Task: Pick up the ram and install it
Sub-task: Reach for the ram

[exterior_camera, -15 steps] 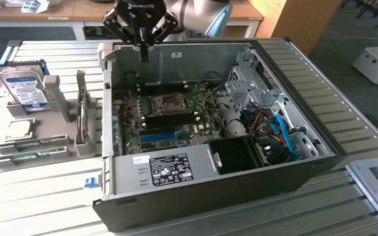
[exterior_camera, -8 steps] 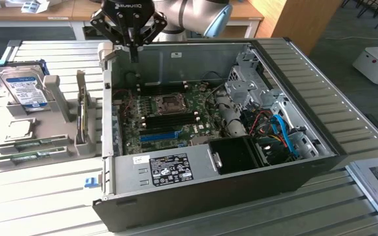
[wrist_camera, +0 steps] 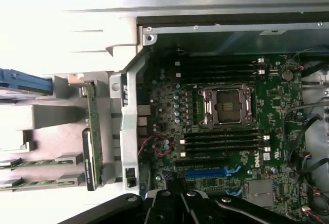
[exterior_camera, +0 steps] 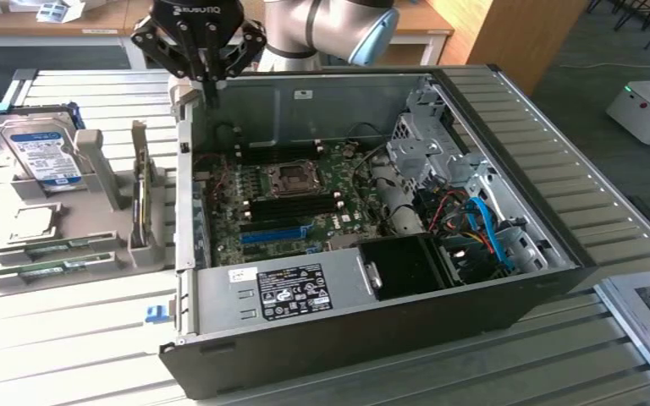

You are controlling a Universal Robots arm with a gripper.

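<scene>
The gripper (exterior_camera: pixel 209 91) hangs pinched shut and empty over the upper left corner of the open computer case (exterior_camera: pixel 337 359). The ram (exterior_camera: pixel 63 246) sits in a grey holder (exterior_camera: pixel 91 156) at the exterior view's lower left, well apart from the gripper. It looks light, thin, stiff and easy to break. It seems best held by its long edges, not its chips. The motherboard (wrist_camera: pixel 169 106) says DELL. The gripper says Robotiq.

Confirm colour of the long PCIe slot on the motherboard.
Blue; the PCIe slot shows best in the wrist view.
</scene>
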